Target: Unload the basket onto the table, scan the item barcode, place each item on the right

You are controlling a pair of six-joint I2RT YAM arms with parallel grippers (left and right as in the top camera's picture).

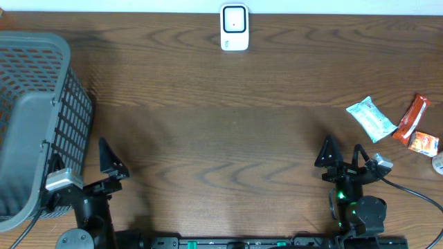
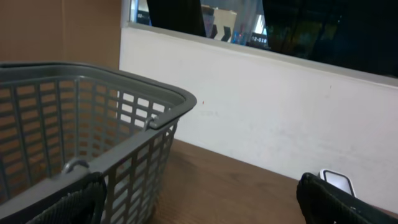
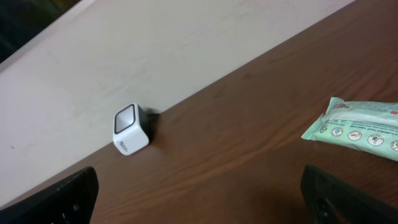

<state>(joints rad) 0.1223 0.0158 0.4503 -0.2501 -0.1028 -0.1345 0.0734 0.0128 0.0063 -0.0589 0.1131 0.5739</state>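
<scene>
My left gripper [image 2: 199, 208] and right gripper [image 1: 342, 149] both gape empty, and the green packet [image 1: 372, 117] lies flat ahead-right of the right one, so a shallow pinch may skid off or nudge the orange sachet [image 1: 411, 117] beside it.

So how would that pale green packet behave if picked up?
The green packet looks like a soft flat pouch, so it probably sags when pinched. Its smooth film may slip. Lying flat, it shouldn't roll.
</scene>
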